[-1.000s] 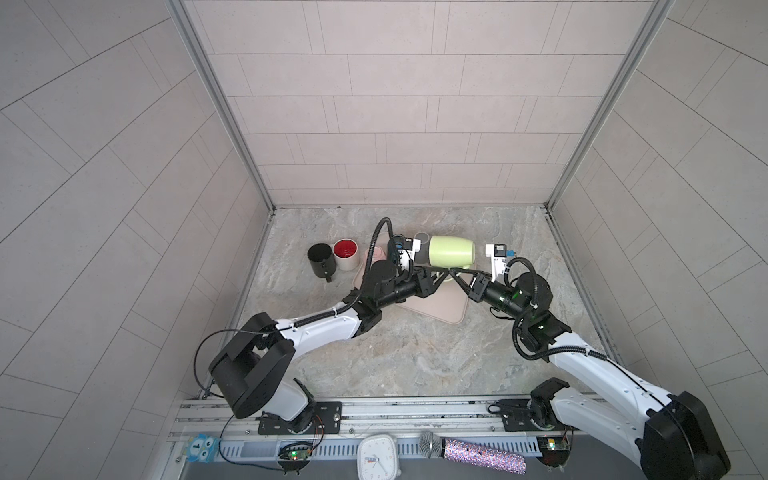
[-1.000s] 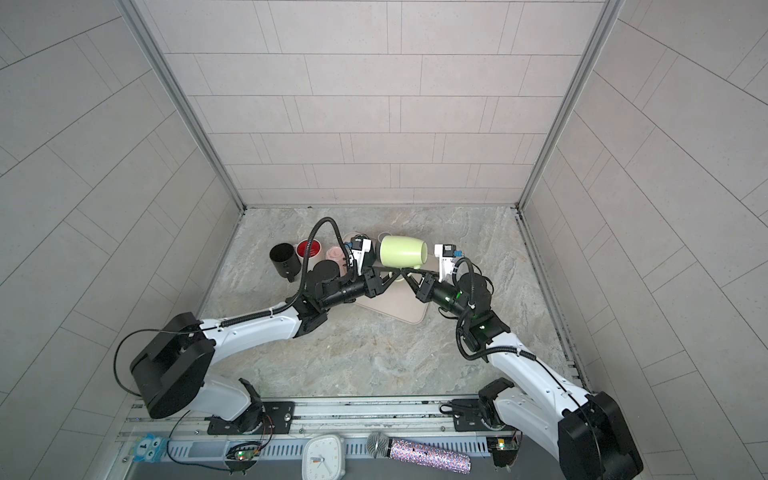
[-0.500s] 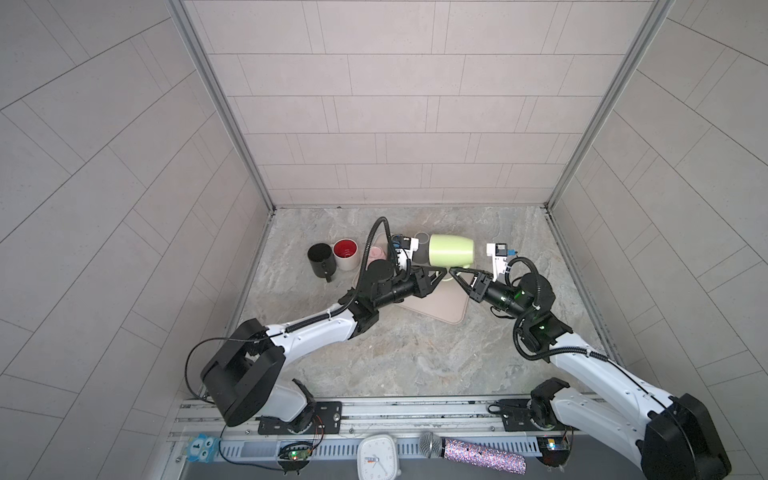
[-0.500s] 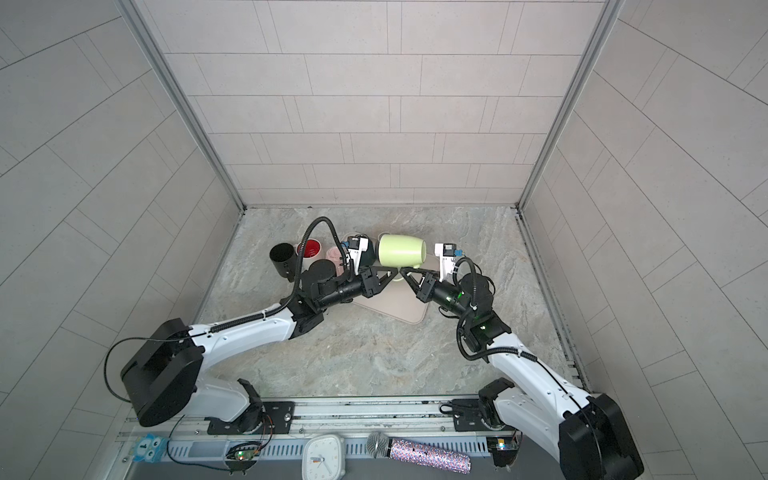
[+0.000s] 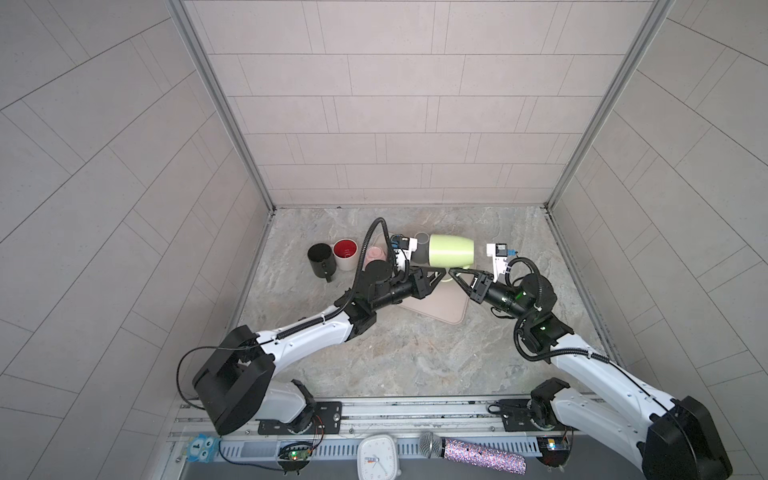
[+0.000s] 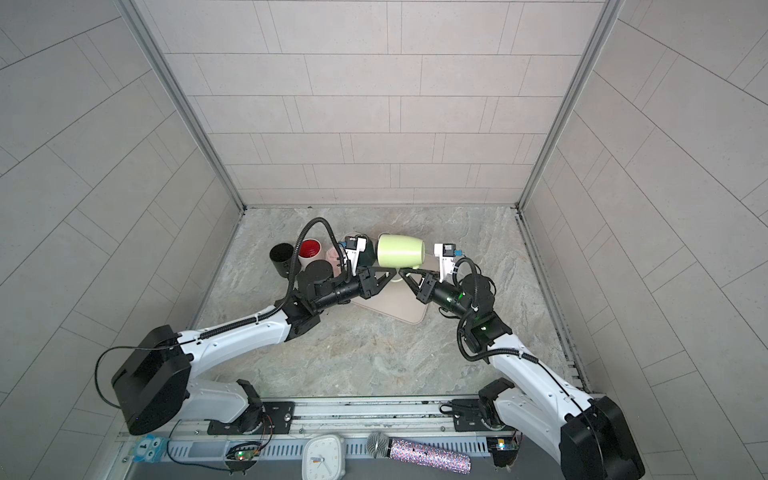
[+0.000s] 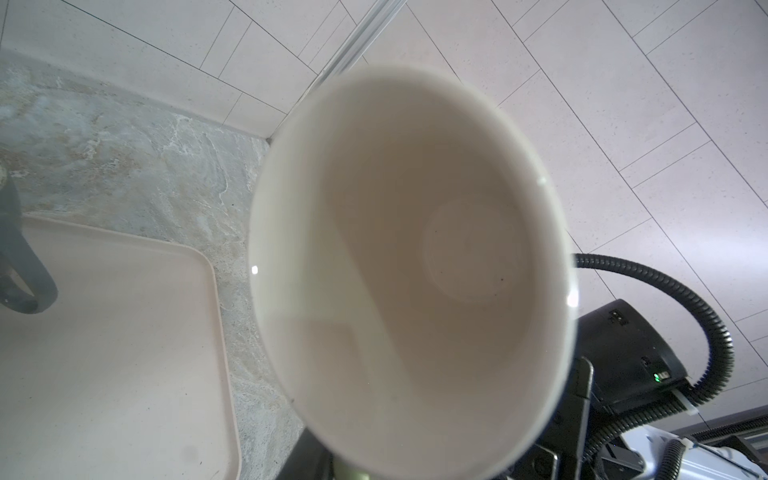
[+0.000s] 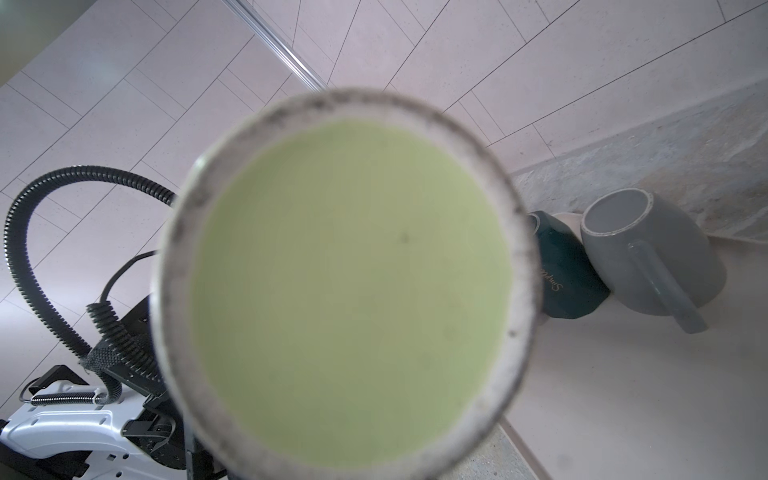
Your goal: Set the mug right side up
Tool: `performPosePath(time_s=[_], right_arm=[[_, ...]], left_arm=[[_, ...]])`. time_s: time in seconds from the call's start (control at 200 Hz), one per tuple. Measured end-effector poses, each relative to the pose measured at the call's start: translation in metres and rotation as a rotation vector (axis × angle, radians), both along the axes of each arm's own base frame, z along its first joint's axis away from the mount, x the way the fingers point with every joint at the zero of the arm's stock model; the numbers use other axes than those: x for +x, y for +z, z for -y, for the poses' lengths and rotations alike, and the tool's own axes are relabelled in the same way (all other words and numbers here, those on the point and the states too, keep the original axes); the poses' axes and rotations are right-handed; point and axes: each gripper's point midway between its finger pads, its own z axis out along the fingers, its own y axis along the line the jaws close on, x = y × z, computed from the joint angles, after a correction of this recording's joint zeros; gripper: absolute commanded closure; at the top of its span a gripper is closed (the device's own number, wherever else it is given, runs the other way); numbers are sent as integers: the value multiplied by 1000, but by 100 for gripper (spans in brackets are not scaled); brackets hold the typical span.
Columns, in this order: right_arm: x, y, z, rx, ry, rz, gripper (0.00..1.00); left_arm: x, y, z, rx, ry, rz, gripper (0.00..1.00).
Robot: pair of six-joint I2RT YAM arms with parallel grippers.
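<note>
We see the pale green mug [image 5: 451, 250] held on its side in the air above the beige tray [image 5: 440, 309]. Its white mouth faces the left gripper [image 5: 440, 273], and its green base, ringed with scuffed bare clay, faces the right gripper [image 5: 454, 272]. The handle [image 5: 447, 279] hangs underneath, and the right gripper is pinched on it. We cannot tell whether the left gripper grips anything.

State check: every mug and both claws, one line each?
Green mug: airborne, on its side.
Right claw: shut on green mug.
Left claw: at the mug, grip unclear.
Grey mug: upside down on tray.
Teal mug: upside down.
Black mug: upright.
Red-lined mug: upright.
Pink mug: unclear.
</note>
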Motion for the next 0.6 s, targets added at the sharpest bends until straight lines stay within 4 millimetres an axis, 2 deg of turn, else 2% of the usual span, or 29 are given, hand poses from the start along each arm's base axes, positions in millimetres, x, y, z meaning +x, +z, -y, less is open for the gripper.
performPosePath(time_s=[0.245, 0.335, 0.6], right_arm=[[1, -3, -2, 3, 8, -16, 100], [2, -3, -2, 5, 8, -23, 100], [5, -1, -3, 12, 9, -32, 100]], left_arm=[[-4, 3, -3, 17, -1, 15, 69], [-3, 1, -4, 30, 6, 18, 78], [-1, 1, -6, 42, 19, 38, 78]])
